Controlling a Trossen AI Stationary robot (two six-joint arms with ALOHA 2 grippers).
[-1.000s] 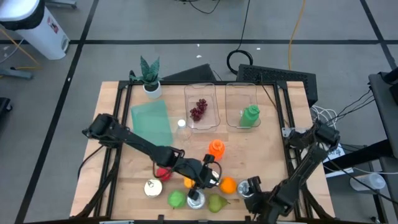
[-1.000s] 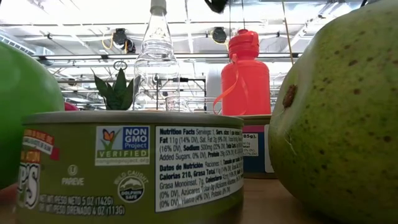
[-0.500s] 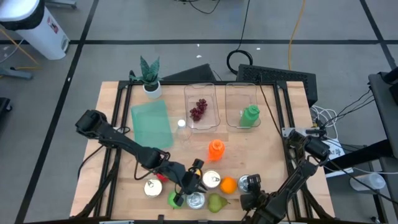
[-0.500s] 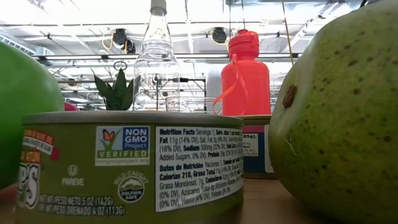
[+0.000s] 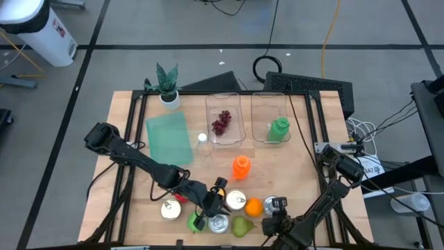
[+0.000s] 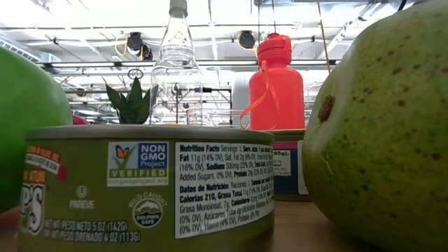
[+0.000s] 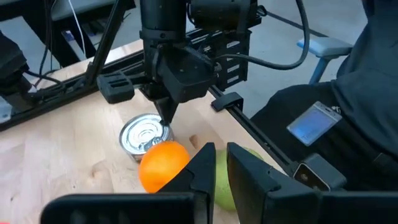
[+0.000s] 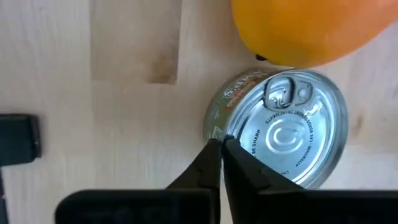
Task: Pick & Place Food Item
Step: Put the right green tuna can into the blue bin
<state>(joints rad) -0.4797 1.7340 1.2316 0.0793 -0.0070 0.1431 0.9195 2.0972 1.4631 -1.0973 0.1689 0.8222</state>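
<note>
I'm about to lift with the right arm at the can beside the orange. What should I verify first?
1. Right hand shut: ok.
2. Can actually gripped: cannot tell; the fingertips meet at its rim, with most of the can lying to one side of them.
3. Orange clear of the can: not ok; it sits close against it and may roll.
4. Left hand out of the way: ok; shut, on the other side of the orange.
5. Room in the bin with the grapes: ok.
</note>
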